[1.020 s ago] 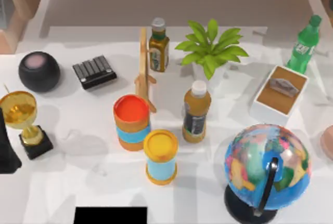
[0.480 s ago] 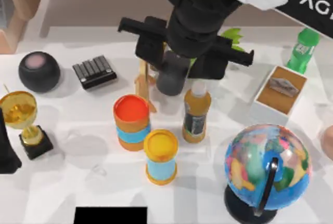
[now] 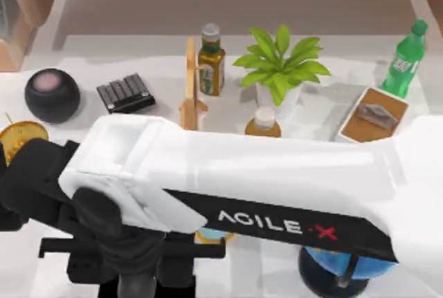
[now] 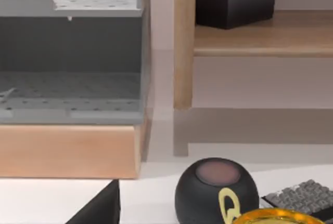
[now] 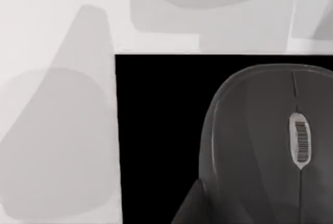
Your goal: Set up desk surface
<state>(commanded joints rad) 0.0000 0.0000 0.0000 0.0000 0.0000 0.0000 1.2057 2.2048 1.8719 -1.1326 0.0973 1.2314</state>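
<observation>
Desk surface (image 3: 159,77) here means the broad white tabletop spread under everything, from the wooden shelf at the back to the near edge. I judge it stiff, heavy and fixed, with a smooth top on which light things could slide; it is nothing to take hold of, so any grasp belongs on the objects meant to be arranged on it. The right arm reaches across from the table's right, and the right gripper (image 3: 138,281) hangs over the near left part, above a black pad (image 5: 156,130), holding a grey mouse (image 5: 270,146). That gripper is clenched on the mouse. The left arm is parked at the table's left edge.
</observation>
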